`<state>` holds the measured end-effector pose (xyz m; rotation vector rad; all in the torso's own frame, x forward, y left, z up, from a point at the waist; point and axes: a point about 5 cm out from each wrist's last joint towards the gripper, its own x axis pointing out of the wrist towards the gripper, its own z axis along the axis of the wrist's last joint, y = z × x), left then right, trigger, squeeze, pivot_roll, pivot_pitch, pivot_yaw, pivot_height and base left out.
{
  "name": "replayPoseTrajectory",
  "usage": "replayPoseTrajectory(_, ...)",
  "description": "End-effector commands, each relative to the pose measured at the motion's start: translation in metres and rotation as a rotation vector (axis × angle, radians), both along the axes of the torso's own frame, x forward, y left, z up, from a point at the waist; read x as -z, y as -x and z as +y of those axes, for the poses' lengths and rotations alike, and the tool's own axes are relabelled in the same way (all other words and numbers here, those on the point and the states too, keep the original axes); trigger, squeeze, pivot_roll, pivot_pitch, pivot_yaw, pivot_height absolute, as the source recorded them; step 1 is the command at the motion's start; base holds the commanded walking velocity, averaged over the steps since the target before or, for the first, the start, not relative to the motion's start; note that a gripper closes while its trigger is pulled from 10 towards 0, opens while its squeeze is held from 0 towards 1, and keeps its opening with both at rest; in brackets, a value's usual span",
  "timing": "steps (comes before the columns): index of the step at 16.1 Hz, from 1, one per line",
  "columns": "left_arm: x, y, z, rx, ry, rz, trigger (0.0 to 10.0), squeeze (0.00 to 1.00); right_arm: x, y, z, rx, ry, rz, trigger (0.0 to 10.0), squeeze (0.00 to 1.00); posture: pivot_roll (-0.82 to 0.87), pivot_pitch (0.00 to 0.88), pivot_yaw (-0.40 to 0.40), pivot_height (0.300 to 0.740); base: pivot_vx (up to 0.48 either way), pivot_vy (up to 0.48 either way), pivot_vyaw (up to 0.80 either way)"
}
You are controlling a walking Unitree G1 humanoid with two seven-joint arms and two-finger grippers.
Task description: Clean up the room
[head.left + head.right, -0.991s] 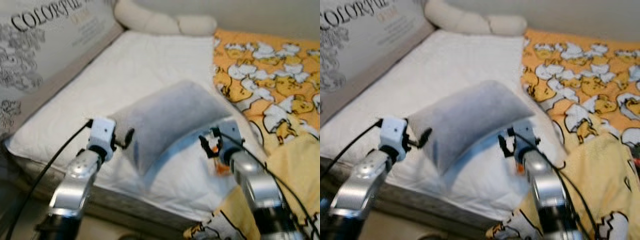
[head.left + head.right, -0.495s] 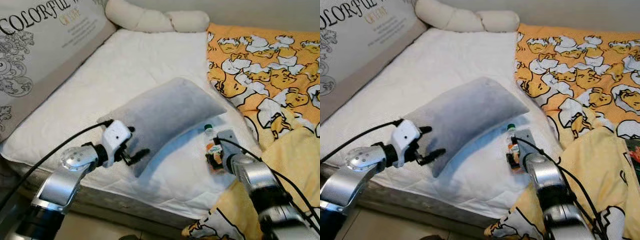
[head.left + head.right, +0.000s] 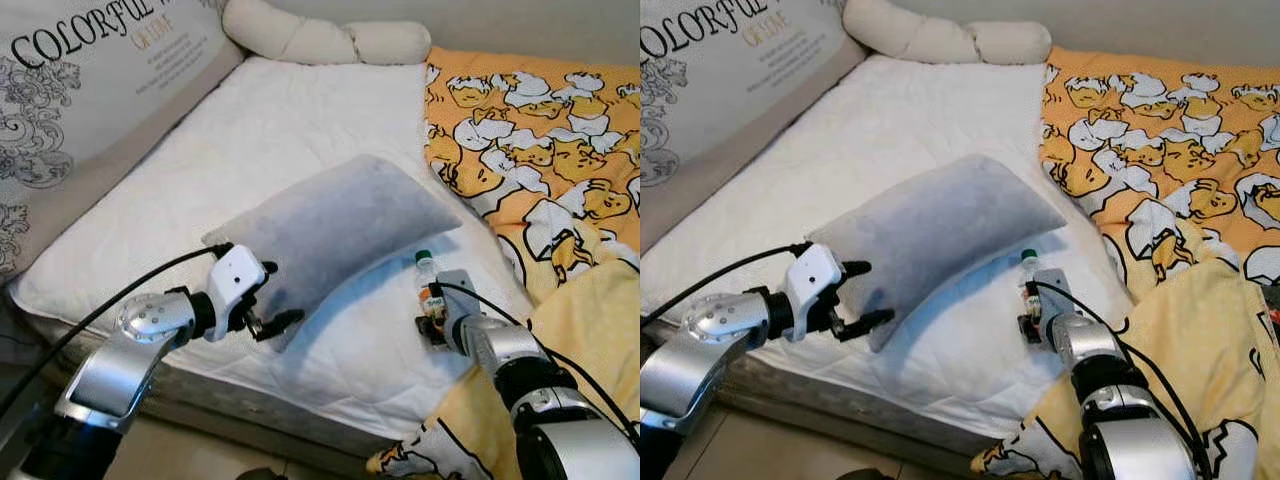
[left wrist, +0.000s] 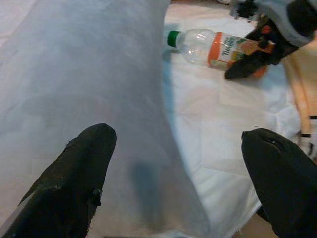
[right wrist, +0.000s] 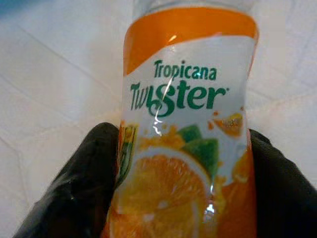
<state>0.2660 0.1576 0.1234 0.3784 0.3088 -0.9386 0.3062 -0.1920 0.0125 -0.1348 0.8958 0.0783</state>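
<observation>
A grey pillow (image 3: 340, 225) lies slantwise on the white mattress (image 3: 300, 110). My left gripper (image 3: 268, 306) is open at the pillow's near corner, and the left wrist view has the pillow (image 4: 84, 74) spreading between its wide-apart fingers. Beside the pillow's right end a small Tropicana Twister bottle (image 3: 427, 282) with a green cap rests on the mattress. My right gripper (image 3: 433, 318) is shut on the bottle's lower part. In the right wrist view both black fingers (image 5: 74, 183) press against the orange label (image 5: 188, 104).
A printed headboard cushion (image 3: 80, 90) lines the bed's left side, and a cream bolster (image 3: 320, 40) lies at the far end. An orange duck-print blanket (image 3: 540, 140) covers the right side and hangs over the near corner (image 3: 590, 340). The bed's front edge (image 3: 250, 400) is close below my arms.
The pillow has stayed where it was on the mattress. The bottle came into sight with my right gripper on it. My left gripper stands open.
</observation>
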Motion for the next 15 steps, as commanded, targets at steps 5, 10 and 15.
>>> replayPoseTrajectory(5,0.000,0.006,0.001,0.023,-0.005,0.033,10.0,0.00,-0.001,-0.002,-0.010,0.087,-0.014,-0.019,0.0,0.00,-0.02,0.000,0.094,0.740,0.000,0.000,0.00)
replayPoseTrajectory(10,0.005,0.010,0.001,0.005,0.024,0.058,10.0,0.00,-0.008,-0.003,-0.015,0.100,-0.035,-0.131,0.0,0.00,-0.04,0.000,0.107,0.740,0.000,0.000,0.00)
replayPoseTrajectory(15,0.010,0.017,-0.002,-0.134,0.151,0.045,10.0,0.00,-0.070,0.003,-0.059,0.264,0.055,-0.550,5.4,0.00,-0.05,0.000,0.097,0.740,0.000,0.000,0.00)
